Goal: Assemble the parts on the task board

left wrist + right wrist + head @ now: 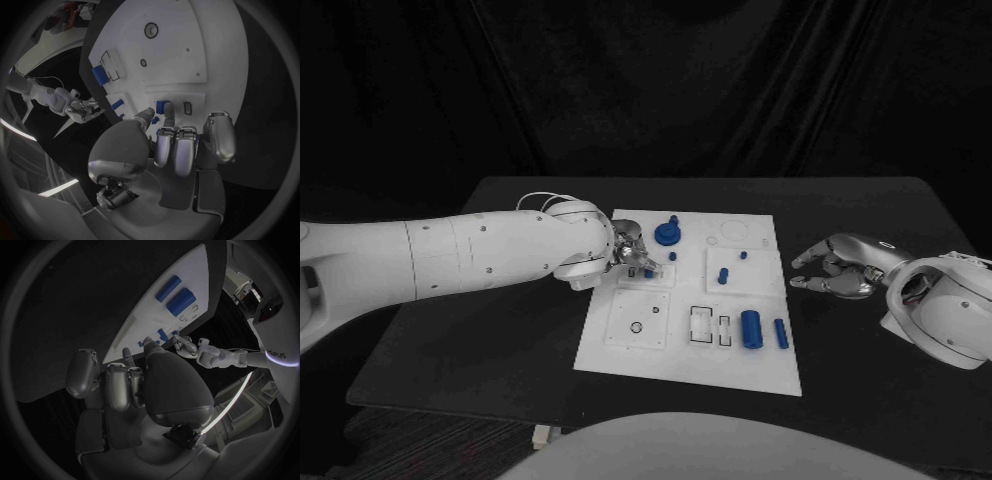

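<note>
Fingers at small blue part (161, 106), left hand (626, 255) over board (762, 360); right hand (837, 270) half curled, empty.

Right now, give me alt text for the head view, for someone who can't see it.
The robot's left hand has its fingers at a small blue part over the left side of the white task board on a black table. The right hand hangs curled, holding nothing, just off the board's right edge; two blue cylinders lie near the board's front.

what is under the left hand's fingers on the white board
A small blue part sits at the fingers of the left hand on the board. Whether they grip it is hidden.
</note>
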`<state>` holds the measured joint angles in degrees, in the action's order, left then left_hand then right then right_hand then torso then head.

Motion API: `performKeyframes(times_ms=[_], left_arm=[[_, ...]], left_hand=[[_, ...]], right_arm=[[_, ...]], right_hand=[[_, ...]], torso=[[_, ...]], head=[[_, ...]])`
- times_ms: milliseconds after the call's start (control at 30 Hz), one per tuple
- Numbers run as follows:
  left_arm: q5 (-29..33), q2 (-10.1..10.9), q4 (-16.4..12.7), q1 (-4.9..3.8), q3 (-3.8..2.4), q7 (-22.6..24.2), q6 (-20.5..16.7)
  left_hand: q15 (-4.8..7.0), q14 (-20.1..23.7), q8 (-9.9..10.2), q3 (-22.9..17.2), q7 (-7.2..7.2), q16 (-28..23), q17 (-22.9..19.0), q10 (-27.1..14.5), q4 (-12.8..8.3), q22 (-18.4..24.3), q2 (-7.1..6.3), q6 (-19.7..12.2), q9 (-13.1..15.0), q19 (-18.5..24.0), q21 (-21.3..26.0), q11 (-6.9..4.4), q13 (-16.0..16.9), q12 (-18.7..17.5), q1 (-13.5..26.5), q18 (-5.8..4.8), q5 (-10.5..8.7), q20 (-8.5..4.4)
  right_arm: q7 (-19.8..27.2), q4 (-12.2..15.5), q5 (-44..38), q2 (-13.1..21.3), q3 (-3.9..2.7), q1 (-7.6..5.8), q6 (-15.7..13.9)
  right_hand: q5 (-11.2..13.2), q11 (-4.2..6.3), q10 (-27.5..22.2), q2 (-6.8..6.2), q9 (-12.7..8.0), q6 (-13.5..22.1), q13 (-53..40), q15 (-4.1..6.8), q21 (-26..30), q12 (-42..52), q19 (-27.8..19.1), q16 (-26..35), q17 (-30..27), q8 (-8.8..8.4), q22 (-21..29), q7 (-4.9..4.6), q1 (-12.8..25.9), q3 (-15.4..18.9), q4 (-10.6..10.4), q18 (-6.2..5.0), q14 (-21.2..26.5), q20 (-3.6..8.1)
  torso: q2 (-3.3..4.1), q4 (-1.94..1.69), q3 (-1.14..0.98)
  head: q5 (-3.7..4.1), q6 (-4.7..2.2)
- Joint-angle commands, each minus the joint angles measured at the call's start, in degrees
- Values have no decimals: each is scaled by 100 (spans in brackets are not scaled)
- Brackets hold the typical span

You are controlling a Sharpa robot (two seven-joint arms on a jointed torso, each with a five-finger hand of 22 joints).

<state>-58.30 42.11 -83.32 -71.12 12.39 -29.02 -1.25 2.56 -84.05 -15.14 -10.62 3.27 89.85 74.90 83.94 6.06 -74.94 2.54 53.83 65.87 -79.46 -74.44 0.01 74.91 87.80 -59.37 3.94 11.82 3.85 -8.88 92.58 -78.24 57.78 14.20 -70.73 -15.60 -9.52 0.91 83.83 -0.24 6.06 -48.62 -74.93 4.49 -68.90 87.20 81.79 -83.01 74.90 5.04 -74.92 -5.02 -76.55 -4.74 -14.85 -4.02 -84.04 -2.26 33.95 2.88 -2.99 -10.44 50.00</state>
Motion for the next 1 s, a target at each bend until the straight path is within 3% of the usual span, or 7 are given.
performKeyframes(times_ms=[33, 267, 633, 800, 1000], left_arm=[[21, -16, 2, 15, -4, 58, 71], [21, -19, 13, 23, -4, 34, 111], [21, -29, 32, 33, -4, 8, 152], [21, -33, 37, 36, -4, 3, 179], [21, -36, 47, 39, -4, 4, 203]], left_hand=[[49, -595, -23, -15, -4, 15, 1510, 397, -50, -854, 2, -39, 7, -6, 37, -53, 1315, -22, -92, 20, 69, -41], [51, -595, -28, -34, -6, 15, 1510, 393, -82, -858, 0, -54, 2, -5, 45, -56, 1312, -25, -136, 20, 169, -44], [66, -595, -40, -191, -23, 15, 1510, 387, -255, -875, -5, -93, -27, -8, 71, -72, 1308, -31, -330, 22, 592, -57], [69, -595, -34, -271, -27, 15, 1510, 386, -311, -878, -4, -109, -44, -7, 81, -76, 1307, -32, -379, 23, 551, -60], [69, -595, -9, -433, -24, 15, 1510, 383, -392, -888, -28, -113, -103, -9, 93, -77, 1305, -35, -410, 23, 703, -65]], right_arm=[[-60, 5, -12, 8, -3, 19, 22], [-58, 4, -12, 7, -3, 23, 22], [-58, 4, -11, 11, -3, 29, 21], [-59, 4, -11, 13, -3, 34, 19], [-62, 1, -11, 9, -3, 39, 24]], right_hand=[[-18, -35, 364, 17, -9, -32, -1200, -41, 39, -24, -26, 24, 664, -25, -915, 9, -20, 25, -7, -37, -392, -10], [-21, -35, 363, 17, -10, -34, -1199, -41, 40, -25, -26, 31, 657, -26, -915, 9, -25, 24, -4, -37, -391, -10], [-25, -35, 359, 17, -12, -36, -1194, -41, 41, -30, -25, 31, 657, -27, -915, 9, -35, 23, 3, -37, -391, -10], [-33, -34, 359, 17, -15, -38, -1193, -41, 57, -30, -31, 35, 651, -29, -911, 9, -54, 18, 16, -40, -389, -10], [-53, -34, 358, 20, -19, -43, -1192, -41, 61, -31, -30, 39, 648, -32, -911, 8, -86, 8, 36, -40, -389, -10]], torso=[[2, 4, 5], [7, 2, -2], [1, 3, -1], [2, 3, -1], [0, 3, -1]], head=[[-9, 0], [-4, 0], [-8, 0], [-14, 0], [-11, 0]])
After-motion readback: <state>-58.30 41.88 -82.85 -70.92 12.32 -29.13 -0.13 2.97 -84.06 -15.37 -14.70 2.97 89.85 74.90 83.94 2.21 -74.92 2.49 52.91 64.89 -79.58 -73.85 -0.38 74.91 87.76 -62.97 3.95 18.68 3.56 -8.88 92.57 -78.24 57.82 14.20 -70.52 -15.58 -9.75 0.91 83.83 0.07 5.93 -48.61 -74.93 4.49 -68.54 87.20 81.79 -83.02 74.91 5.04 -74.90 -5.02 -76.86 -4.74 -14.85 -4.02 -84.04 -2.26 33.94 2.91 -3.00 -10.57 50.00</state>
